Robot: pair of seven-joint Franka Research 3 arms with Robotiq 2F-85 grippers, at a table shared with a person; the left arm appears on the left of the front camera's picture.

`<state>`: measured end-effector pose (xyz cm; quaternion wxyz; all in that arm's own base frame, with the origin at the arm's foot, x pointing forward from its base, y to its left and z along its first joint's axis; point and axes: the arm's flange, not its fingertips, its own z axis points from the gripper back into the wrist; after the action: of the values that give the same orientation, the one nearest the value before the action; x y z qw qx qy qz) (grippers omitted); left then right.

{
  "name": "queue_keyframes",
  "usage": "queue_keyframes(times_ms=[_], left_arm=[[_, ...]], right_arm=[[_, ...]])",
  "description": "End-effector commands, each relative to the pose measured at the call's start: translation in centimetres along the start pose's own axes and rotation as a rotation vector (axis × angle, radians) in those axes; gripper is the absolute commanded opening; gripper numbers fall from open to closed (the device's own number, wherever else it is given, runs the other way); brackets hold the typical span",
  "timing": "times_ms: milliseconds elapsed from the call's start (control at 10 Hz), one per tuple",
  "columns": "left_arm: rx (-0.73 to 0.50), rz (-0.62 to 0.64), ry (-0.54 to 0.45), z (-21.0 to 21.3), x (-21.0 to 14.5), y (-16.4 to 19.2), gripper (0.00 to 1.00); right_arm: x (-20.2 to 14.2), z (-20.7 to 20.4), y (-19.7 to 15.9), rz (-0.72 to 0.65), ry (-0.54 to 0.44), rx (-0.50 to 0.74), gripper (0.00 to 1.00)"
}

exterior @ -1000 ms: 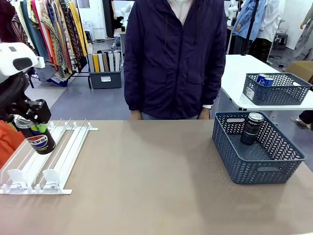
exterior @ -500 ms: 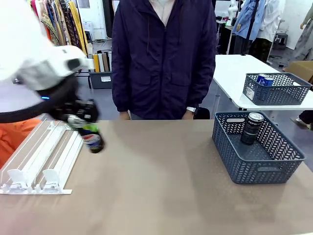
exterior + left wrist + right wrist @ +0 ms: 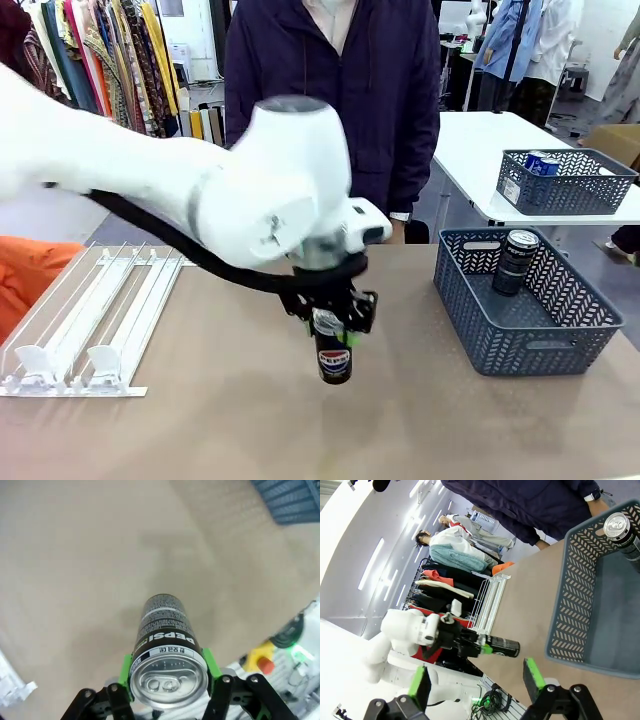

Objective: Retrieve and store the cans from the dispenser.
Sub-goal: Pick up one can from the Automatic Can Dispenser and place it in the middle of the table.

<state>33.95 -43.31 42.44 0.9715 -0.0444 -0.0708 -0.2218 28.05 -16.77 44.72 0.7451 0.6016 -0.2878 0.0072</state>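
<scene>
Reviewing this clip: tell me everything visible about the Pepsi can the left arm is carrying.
The Pepsi can is slim, dark and aluminium-looking, with a silver top, an unopened pull tab and a round red-white-blue logo near its base. It hangs upright above the brown table, mid-table between the dispenser and the grey basket. The left pincer grips it near the top, green pads on opposite sides.

A clothing shop floor turned robot test area. At eleven o'clock behind the table (image 3: 250, 420) hangs a rack of colourful garments (image 3: 110, 70), with a grey bin of folded items (image 3: 215, 140) beside it. At two o'clock a white side table (image 3: 480, 150) carries a mesh basket (image 3: 565, 185), with more hanging clothes (image 3: 525, 40) beyond.
</scene>
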Motion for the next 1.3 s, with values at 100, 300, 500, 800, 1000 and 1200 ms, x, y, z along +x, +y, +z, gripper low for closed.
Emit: queue_keyframes(times_ms=[100, 300, 500, 800, 1000, 1200], left_arm=[[0.055, 0.068, -0.008, -1.6, 1.0, -0.1, 0.0], [0.077, 0.077, 0.001, -1.9, 1.1, 0.3, 0.0], [0.081, 0.072, 0.005, -2.0, 1.2, 0.3, 0.0], [0.079, 0.086, -0.004, -1.5, 1.4, 0.5, 1.0], [0.064, 0.095, -0.085, 2.1, 0.6, 1.5, 1.0], [0.046, 0.063, -0.167, 10.0, -2.2, 4.1, 1.0]], right_arm=[[0.5, -0.2, 0.3, 0.006, -0.025, 0.018, 1.0], [0.5, -0.2, 0.3, 0.006, -0.025, 0.018, 1.0], [0.5, -0.2, 0.3, 0.006, -0.025, 0.018, 1.0], [0.5, -0.2, 0.3, 0.006, -0.025, 0.018, 1.0], [0.5, -0.2, 0.3, 0.006, -0.025, 0.018, 1.0], [0.5, -0.2, 0.3, 0.006, -0.025, 0.018, 1.0]])
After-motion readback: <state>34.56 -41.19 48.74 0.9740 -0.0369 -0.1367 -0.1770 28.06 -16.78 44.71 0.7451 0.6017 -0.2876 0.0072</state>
